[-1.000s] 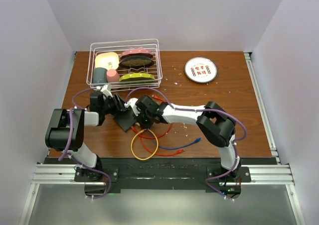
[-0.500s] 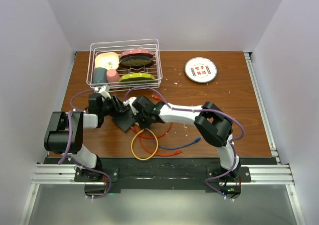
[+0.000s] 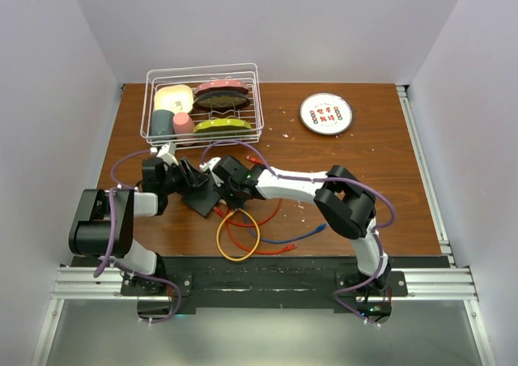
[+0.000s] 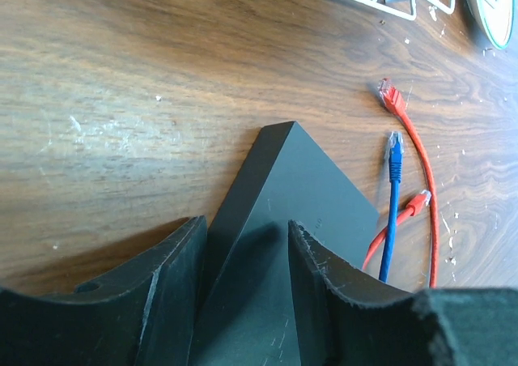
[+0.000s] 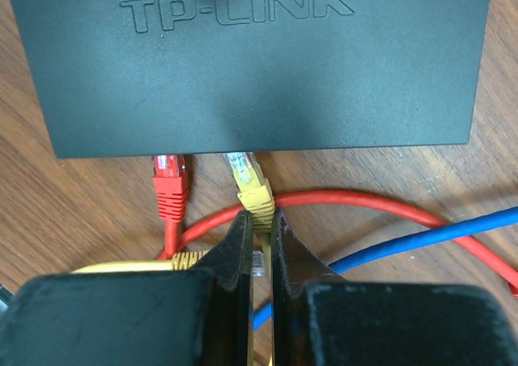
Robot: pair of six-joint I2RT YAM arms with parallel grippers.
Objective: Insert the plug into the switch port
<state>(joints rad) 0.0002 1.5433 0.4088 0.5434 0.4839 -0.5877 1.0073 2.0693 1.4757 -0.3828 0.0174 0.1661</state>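
The switch (image 5: 259,66) is a flat matte-black box marked TP-LINK, lying left of centre on the table (image 3: 202,194). My left gripper (image 4: 243,228) straddles one corner of the switch (image 4: 316,196), its fingers part open. My right gripper (image 5: 259,220) is shut on the yellow plug (image 5: 252,189). The plug's clear tip touches the switch's near edge, slightly tilted. A red plug (image 5: 170,184) sits against the same edge just to its left. In the top view both grippers meet at the switch, the left gripper (image 3: 188,180) on its left, the right gripper (image 3: 229,189) on its right.
A yellow cable loop (image 3: 237,236), red cable (image 5: 364,204) and blue cable (image 5: 421,240) lie tangled in front of the switch. A white wire basket (image 3: 202,70) with dishes stands behind the left arm. A round white disc (image 3: 325,113) lies at the back right.
My right gripper has hardly moved with the yellow plug, still at the switch's edge. The yellow loop has hardly shifted. My left gripper has drawn slightly left.
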